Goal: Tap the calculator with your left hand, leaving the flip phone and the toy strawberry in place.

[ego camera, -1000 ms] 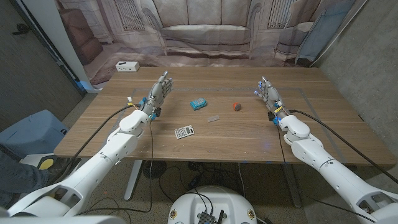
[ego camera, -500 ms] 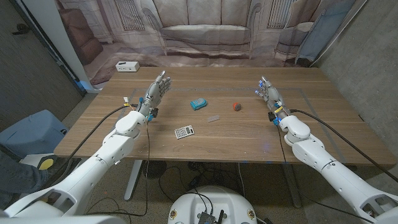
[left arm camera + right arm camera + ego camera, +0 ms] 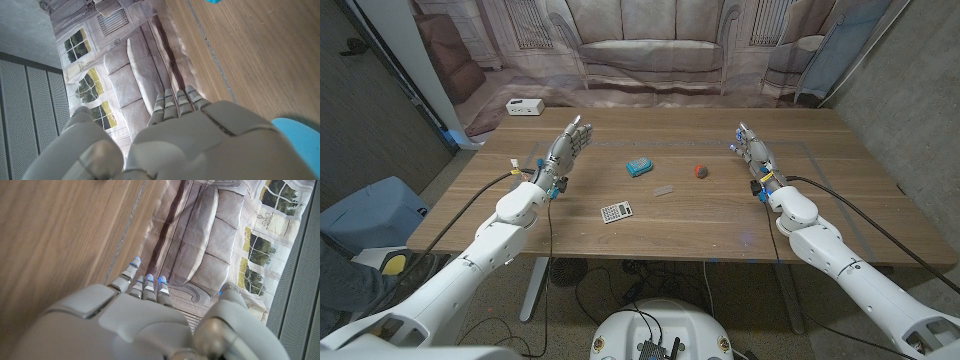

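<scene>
A small grey calculator (image 3: 615,211) lies near the table's middle, toward the front. Behind it sit a blue flip phone (image 3: 639,167) and a red toy strawberry (image 3: 700,171). My left hand (image 3: 565,149) is raised over the table's left part, fingers straight and apart, holding nothing; it is left of and behind the calculator. My right hand (image 3: 751,150) stands at the right side, fingers extended, empty, to the right of the strawberry. The wrist views show the back of my left hand (image 3: 195,140) and of my right hand (image 3: 135,320) with fingers stretched out.
A small grey flat piece (image 3: 663,190) lies between the calculator and the strawberry. A white box (image 3: 524,106) sits at the far left corner of the wooden table (image 3: 720,220). A printed sofa backdrop (image 3: 650,50) hangs behind the table.
My left hand and arm have moved left and slightly toward the front, away from the calculator. The right hand and the objects have not moved.
</scene>
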Robot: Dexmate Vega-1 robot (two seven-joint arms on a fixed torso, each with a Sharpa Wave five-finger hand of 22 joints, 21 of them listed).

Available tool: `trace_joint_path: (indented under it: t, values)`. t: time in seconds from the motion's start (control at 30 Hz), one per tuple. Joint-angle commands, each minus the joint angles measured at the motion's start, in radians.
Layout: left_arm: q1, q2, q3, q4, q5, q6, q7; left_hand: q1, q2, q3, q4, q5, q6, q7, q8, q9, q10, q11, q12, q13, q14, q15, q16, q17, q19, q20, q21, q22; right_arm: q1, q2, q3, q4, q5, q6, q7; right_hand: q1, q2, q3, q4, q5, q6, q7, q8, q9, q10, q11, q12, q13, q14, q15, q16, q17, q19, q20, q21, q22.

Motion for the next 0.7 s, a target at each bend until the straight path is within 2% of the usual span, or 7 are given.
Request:
trace_joint_path:
  t: [0.03,0.37,0.53,0.7]
  values:
    - [0.048,0.042,-0.015,-0.026,0.016,-0.018,-0.005,0.003,0.004,0.001,-0.006,0.003,0.013,0.0,0.002,0.005,0.014,0.002,0.004,-0.002,0.015,0.005,0.008,0.003,0.014,0.006,-0.001,0.004,-0.01,0.002,-0.002,-0.028,-0.014,0.004,-0.017,0.005,0.004,0.003,-0.005,0.002,0.008,0.0,0.006,0.002,0.007,0.007,0.004,0.002,0.005,0.003,0.004,0.002,0.014,0.0,-0.006,0.004]
    - [0.104,0.061,-0.034,-0.051,0.026,-0.058,0.008,0.004,0.004,-0.001,-0.009,0.002,0.032,0.0,0.003,0.006,0.033,-0.002,0.008,-0.011,0.034,0.001,0.009,0.003,0.033,0.014,-0.004,0.004,0.003,0.009,-0.007,-0.008,-0.016,0.016,-0.002,0.006,0.006,0.003,-0.006,0.001,0.011,0.001,0.006,0.002,0.008,0.006,0.004,0.001,0.006,0.004,0.004,0.0,0.016,0.001,-0.009,0.004]
    - [0.123,0.05,-0.048,-0.049,-0.004,-0.101,-0.017,0.005,0.004,-0.002,-0.01,0.002,0.039,-0.003,0.002,0.006,0.041,-0.002,0.01,-0.015,0.042,0.001,0.01,0.003,0.037,0.016,-0.007,0.004,-0.022,-0.006,0.001,-0.041,-0.029,0.014,-0.026,0.005,0.007,0.003,-0.007,0.001,0.012,0.0,0.005,0.002,0.009,0.006,0.004,0.0,0.007,0.006,0.004,-0.001,0.017,0.001,-0.011,0.004]
    - [0.151,0.055,-0.057,-0.075,0.008,-0.11,0.006,0.005,0.004,-0.004,-0.012,0.001,0.047,-0.004,0.002,0.006,0.053,-0.007,0.013,-0.019,0.052,0.002,0.011,0.003,0.042,0.019,-0.01,0.004,-0.043,-0.017,0.012,-0.059,-0.03,0.015,-0.036,0.005,0.008,0.002,-0.007,0.0,0.013,0.0,0.005,0.002,0.009,0.007,0.003,0.0,0.008,0.004,0.004,-0.001,0.017,0.001,-0.013,0.004]
